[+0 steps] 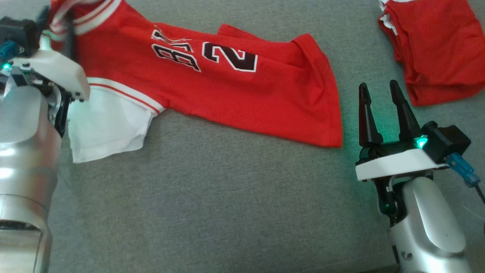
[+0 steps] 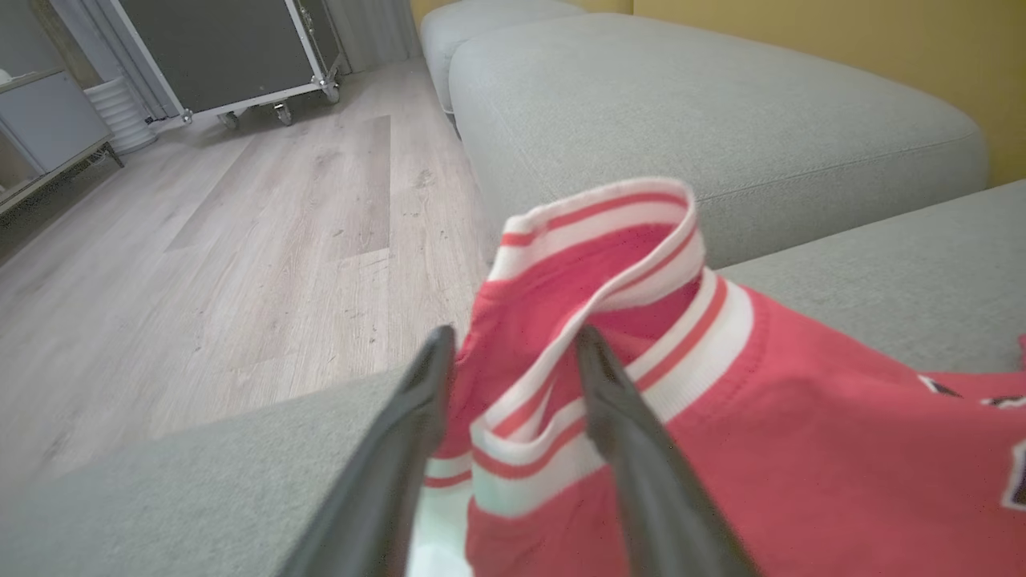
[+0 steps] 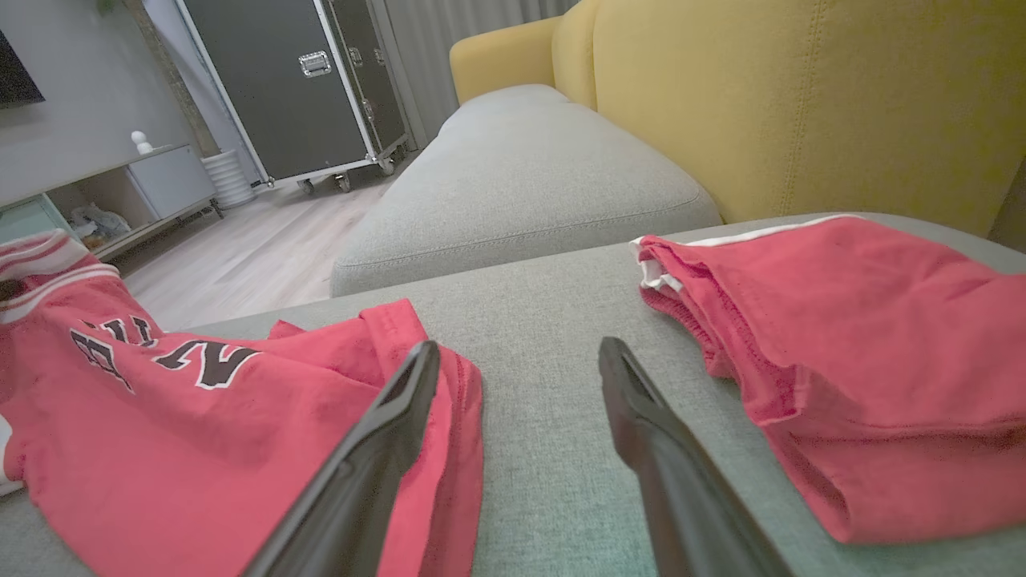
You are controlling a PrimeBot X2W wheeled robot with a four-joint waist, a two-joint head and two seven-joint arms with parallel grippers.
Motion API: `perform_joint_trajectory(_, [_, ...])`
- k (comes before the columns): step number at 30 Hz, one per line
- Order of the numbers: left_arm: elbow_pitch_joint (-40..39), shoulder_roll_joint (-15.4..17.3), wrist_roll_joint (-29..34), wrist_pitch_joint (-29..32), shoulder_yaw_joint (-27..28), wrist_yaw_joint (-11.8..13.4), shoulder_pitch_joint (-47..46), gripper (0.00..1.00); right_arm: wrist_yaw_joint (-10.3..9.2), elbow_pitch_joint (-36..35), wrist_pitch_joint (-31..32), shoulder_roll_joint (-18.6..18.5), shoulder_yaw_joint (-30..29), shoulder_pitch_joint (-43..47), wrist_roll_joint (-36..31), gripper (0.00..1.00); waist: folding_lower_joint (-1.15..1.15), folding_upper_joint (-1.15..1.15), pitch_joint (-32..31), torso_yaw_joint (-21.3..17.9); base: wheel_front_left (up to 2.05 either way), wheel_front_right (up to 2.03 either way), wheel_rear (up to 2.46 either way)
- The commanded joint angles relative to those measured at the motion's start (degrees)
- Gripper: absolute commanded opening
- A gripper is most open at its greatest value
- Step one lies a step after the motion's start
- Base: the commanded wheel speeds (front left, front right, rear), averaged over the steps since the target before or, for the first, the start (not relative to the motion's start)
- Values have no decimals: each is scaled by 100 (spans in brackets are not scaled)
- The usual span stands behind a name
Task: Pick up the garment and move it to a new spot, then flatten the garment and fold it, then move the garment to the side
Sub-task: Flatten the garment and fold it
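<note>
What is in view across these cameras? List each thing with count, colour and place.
jersey: one, red, numbered, centre-left
white fabric: one, white, next to jersey's striped trim
second garment: one, red, bunched at far right
cushions: several, grey; garments lie on nearest
backrest: one, yellow, behind cushions
wheeled case: one, black, on wooden floor
left end effector: one, dark, open astride jersey's trim
right end effector: one, dark, open, empty, between garments
</note>
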Motion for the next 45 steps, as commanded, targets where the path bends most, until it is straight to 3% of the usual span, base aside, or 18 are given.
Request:
perform_joint_trajectory(1, [-30, 260, -15, -49, 66, -14, -168, 100, -5, -182, -62, -5, 130, -130, 21, 100, -1, 0, -49, 55, 0, 0, 0])
perform_joint_trajectory(8, [116, 33, -247, -318, -14, -33, 165, 100, -5, -203, -62, -5, 109, -108, 19, 100, -1, 0, -397, 332, 0, 0, 0])
perform_joint_trajectory(13, [-266, -221, -623, -444, 92, -36, 706, 100, -5, -207, -62, -5, 79, -21, 13, 100, -1, 0, -778, 575, 0, 0, 0])
perform_joint_trajectory(20, [-2093, -473, -864, -456, 289, -37, 2157, 100, -5, -111, -62, -5, -77, 318, -29, 100, -1, 0, -1365, 941, 0, 0, 0])
perform_joint_trajectory(32, [-4023, -1132, -812, -457, 1202, 146, 4337, 100, -5, -36, -62, -5, -117, 826, -84, 100, -1, 0, -1815, 1158, 0, 0, 0])
perform_joint_trajectory(36, [-4023, -1240, -697, -457, 1258, 131, 4541, 100, -5, -61, -62, -5, -58, 819, -82, 100, -1, 0, -1770, 1144, 0, 0, 0])
perform_joint_trajectory(45, [-2760, -1092, -579, 47, 1010, 102, 3859, 100, -5, -108, -62, -5, 64, 663, -93, 100, -1, 0, -1422, 974, 0, 0, 0])
